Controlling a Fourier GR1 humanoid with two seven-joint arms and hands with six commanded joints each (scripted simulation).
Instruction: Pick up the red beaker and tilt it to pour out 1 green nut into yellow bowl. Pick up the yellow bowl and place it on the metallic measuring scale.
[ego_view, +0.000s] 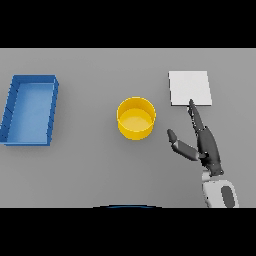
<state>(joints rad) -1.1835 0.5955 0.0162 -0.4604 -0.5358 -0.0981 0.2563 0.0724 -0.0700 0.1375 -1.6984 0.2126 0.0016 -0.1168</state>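
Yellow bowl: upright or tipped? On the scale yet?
Upright: the yellow bowl shows its round open rim from above. It stands on the grey table, left of the white scale, not on it.

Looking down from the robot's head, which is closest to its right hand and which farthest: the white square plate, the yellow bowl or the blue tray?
From the right hand:
1. White square plate, just beyond the fingertips, which reach its near edge.
2. Yellow bowl, to the hand's left, mid-table.
3. Blue tray, far left side.

A plain grey table (80, 175) fills the view under even, flat light.
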